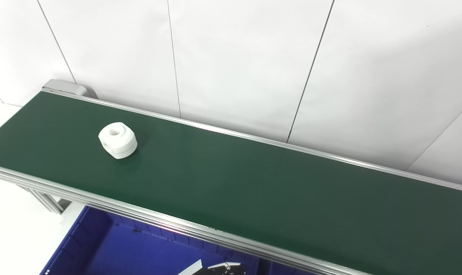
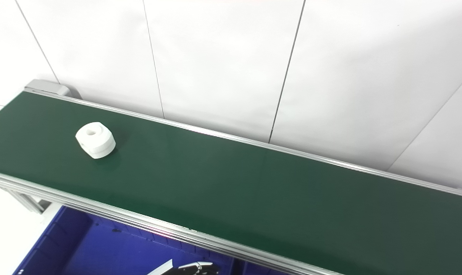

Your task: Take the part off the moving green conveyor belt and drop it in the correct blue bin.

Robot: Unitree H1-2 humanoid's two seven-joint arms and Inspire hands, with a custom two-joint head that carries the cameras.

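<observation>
A white round part [image 1: 117, 139] with a hole in its top and a groove around its side sits on the green conveyor belt [image 1: 254, 183], near the belt's left end. It also shows in the right eye view [image 2: 96, 139]. A blue bin [image 1: 112, 248] stands below the belt's near rail at the bottom left. Neither hand shows clearly in either view.
The belt runs from upper left to lower right between aluminium rails [image 1: 177, 225], against a white panelled wall [image 1: 235, 57]. A small white and black shape [image 1: 215, 267] pokes in at the bottom edge over the bin; I cannot tell what it is.
</observation>
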